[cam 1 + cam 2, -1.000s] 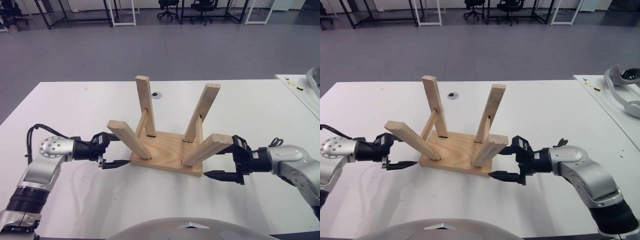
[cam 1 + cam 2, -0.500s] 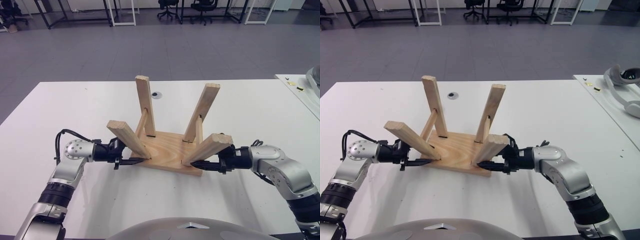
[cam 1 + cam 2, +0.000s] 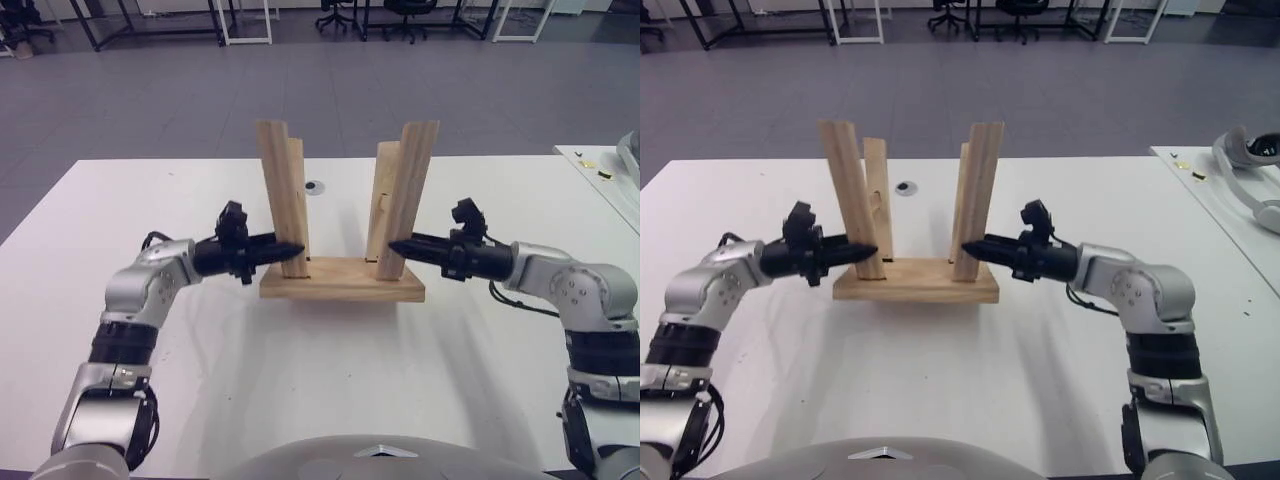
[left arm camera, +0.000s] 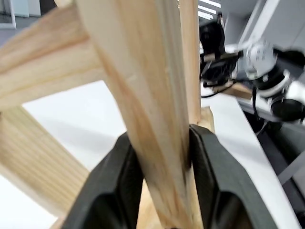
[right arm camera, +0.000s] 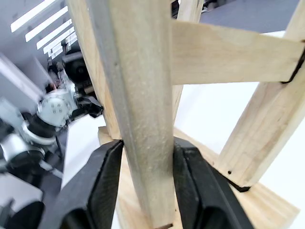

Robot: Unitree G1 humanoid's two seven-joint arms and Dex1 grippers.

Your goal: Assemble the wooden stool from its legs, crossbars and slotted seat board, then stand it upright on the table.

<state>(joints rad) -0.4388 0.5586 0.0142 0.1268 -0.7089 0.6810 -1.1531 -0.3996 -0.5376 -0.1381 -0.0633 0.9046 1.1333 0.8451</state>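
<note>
The wooden stool point(image 3: 342, 280) is upside down at the middle of the table, legs pointing up, its seat board point(image 3: 916, 287) seen edge-on with a shadow below. My left gripper point(image 3: 290, 247) is shut on the near left leg point(image 3: 281, 200) just above the seat; in the left wrist view its black fingers point(image 4: 119, 186) press both sides of that leg point(image 4: 152, 119). My right gripper point(image 3: 400, 247) is shut on the near right leg point(image 3: 408, 195) at the same height. A crossbar point(image 5: 233, 52) joins the legs beyond my right gripper point(image 5: 147, 181).
A small round grommet point(image 3: 315, 187) sits in the white table point(image 3: 150, 210) behind the stool. A headset point(image 3: 1250, 165) lies on a separate table at the far right. Bare tabletop stretches in front of the stool and to both sides.
Both grippers went from open beside the stool to shut on its near legs. The stool has tipped, so the seat now shows edge-on and the legs look vertical.
</note>
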